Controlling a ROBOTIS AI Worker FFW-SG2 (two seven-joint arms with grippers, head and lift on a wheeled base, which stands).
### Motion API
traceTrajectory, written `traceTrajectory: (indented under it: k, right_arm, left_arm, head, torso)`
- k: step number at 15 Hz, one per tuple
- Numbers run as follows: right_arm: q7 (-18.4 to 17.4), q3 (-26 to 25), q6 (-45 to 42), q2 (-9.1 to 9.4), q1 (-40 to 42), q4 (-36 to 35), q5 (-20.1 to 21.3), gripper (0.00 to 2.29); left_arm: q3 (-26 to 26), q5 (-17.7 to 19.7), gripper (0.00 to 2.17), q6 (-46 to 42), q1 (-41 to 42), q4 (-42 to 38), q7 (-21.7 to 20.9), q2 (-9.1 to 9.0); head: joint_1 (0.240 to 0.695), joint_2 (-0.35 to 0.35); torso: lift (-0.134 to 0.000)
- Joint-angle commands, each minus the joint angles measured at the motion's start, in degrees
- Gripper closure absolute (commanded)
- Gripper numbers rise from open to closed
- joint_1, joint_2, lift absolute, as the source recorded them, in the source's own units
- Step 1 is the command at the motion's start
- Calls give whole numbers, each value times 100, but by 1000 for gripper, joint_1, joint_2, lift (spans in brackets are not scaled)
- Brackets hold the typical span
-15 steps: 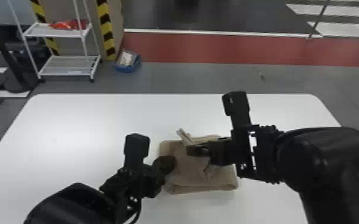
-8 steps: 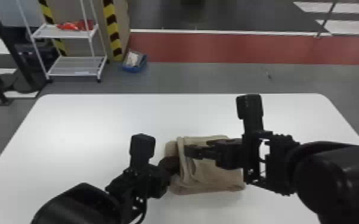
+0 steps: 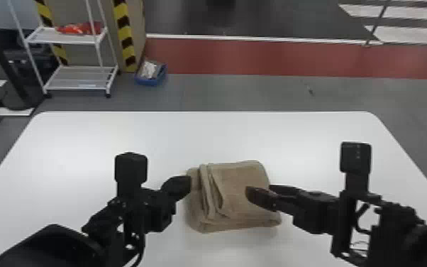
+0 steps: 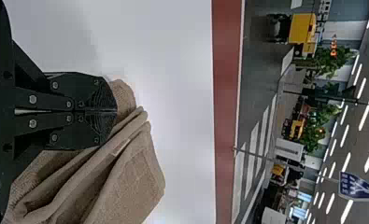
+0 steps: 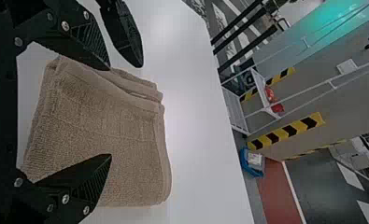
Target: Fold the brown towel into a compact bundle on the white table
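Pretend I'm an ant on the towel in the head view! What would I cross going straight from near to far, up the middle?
Brown towel → bare part of the white table → grey floor → red strip → thin white line → dark floor.

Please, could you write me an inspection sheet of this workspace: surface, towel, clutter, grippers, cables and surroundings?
Surface: white table, no spill or mark seen.
Job's things: brown towel, folded in layers, with loose ridges toward its left side.
Clutter: blue bin with contents, on the floor beyond the table.
Left gripper: shut, at the towel's left side; whether it pinches cloth, cannot tell.
Right gripper: open, over the towel's right part.
Cables: black cable curving by the left arm's wrist.
Surroundings: white rack holding something red, red floor strip.
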Motion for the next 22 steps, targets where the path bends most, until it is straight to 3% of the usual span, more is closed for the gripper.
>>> traceTrajectory:
  k: [1,2,3,4,8,12,16,22]
  right_arm:
    - [161,-398,-92,-1,495,-397,-90,842]
    - [231,-503,-92,8,644,-494,-116,1362]
    - [389,-617,-75,-1,838,-599,-116,1733]
    - [539,-696,-75,-1,1031,-652,-116,1811]
    - [855,-749,-549,34,1453,-485,148,1963]
    - [802,-406,-1393,122,1523,69,508,1963]
    - [750,-301,-1411,122,1418,297,631,1959]
    - [231,200,-1340,122,671,869,1114,1959]
  left_arm:
    - [192,56,1345,-100,-12,11,-47,-6]
    - [254,73,1345,-135,-39,55,-56,-14]
    - [324,100,1345,-223,-56,90,-82,-14]
    - [377,100,1345,-328,-74,142,-118,-14]
    - [579,117,1345,-715,-179,476,-408,-32]
    - [579,82,1345,-926,-214,591,-531,38]
    - [614,82,1345,-943,-162,564,-548,65]
    - [641,82,1345,-961,-47,432,-592,73]
  head:
    - [695,-62]
    - [695,-70]
    - [695,-72]
    - [695,-74]
    - [695,-67]
    - [695,-65]
    - [695,-54]
    - [695,-49]
  torso:
    - [-124]
    - [-124]
    - [-124]
    - [-124]
    - [-124]
    - [-124]
    - [-124]
    - [-124]
